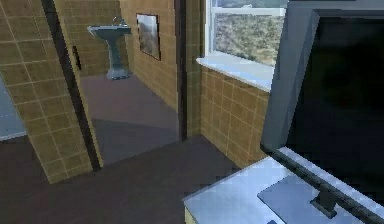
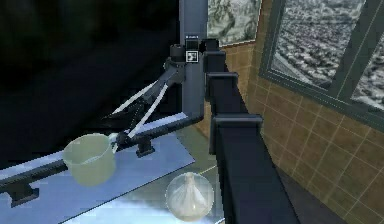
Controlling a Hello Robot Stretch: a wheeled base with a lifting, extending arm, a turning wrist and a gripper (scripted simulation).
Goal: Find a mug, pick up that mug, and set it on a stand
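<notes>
A pale green mug (image 2: pixel 90 160) hangs at the far end of the gripper (image 2: pixel 122 136), which holds it just above the light grey top of the stand (image 2: pixel 120 195). The thin fingers (image 2: pixel 150 105) slant down to the left from the gripper's dark body below the white marker squares (image 2: pixel 190 55). The dark arm bar (image 2: pixel 235 150) rises from the arm side view's bottom edge. In the forward view the same stand (image 1: pixel 225 200) shows at the lower right, carrying a large dark television (image 1: pixel 340 100).
A clear round glass thing (image 2: pixel 188 195) sits on the stand beside the arm. The television's black screen (image 2: pixel 80 70) stands right behind the mug. Windows (image 2: pixel 330 45) line the tiled wall. Ahead, a doorway opens on a sink (image 1: pixel 112 40) and a framed picture (image 1: pixel 148 35).
</notes>
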